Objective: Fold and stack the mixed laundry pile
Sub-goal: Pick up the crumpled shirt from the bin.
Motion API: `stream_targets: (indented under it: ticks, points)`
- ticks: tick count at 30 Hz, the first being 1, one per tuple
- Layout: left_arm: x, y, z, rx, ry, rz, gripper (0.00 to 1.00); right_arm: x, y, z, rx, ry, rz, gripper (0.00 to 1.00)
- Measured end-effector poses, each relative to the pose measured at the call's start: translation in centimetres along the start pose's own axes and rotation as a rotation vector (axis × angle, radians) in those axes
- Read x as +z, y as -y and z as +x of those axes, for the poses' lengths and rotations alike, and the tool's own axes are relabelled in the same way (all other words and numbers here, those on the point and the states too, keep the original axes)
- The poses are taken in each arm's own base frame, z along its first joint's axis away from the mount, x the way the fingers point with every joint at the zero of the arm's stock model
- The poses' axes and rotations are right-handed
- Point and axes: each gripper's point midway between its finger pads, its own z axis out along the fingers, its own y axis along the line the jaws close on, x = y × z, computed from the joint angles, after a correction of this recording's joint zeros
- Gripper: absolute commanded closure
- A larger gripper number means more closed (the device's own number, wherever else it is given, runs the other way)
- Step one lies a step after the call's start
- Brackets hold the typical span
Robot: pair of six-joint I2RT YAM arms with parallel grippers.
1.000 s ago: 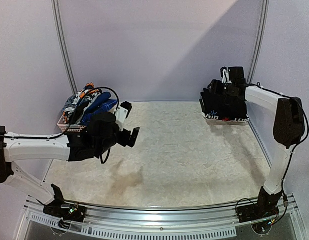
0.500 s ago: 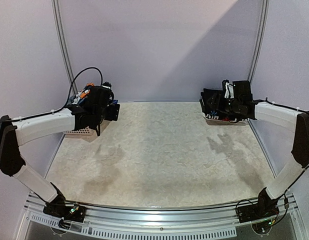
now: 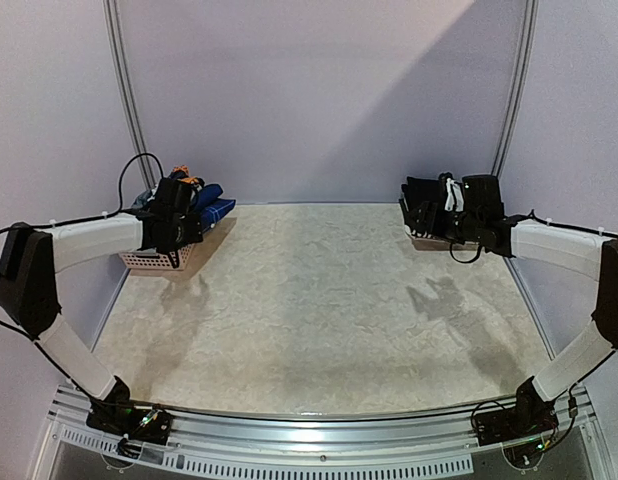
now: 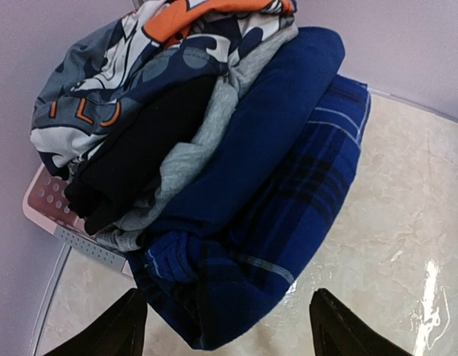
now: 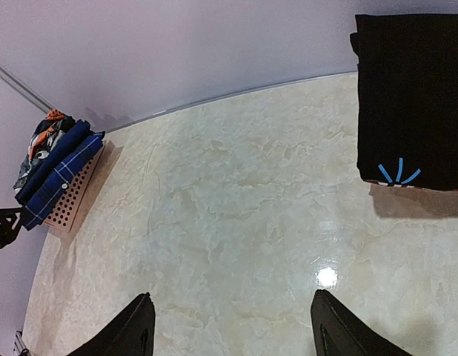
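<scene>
At the table's [image 3: 339, 300] far left, the laundry pile [image 4: 214, 170] heaps in a pale lattice basket [image 4: 47, 211]. The left gripper [image 4: 227, 297] hangs spread over its blue plaid shirt [image 4: 288, 215]. The right gripper [image 5: 229, 297], also spread, holds nothing near a folded black garment [image 5: 410, 96].

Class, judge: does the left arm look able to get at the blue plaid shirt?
Probably yes: the left hand hangs open right over the blue plaid shirt, whose near side lies bare at the edge of the pile in the basket, with nothing between.
</scene>
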Motion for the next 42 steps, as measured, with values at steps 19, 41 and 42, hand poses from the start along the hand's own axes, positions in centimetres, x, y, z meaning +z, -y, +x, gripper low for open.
stream_targets:
  ticks: [19,41,42]
  points:
    - [5.0,0.2,1.3,-0.201,-0.021,0.106,1.0,0.3,-0.3,0.4,0.001,-0.013,-0.019,0.27]
    - [2.3,-10.0,-8.5,-0.437,0.178,-0.019,1.0,1.6,-0.1,1.6,0.003,-0.052,-0.011,0.27]
    - [2.2,-10.3,-8.9,-0.445,0.187,-0.021,1.0,1.7,-0.2,1.6,0.001,-0.054,-0.013,0.27]
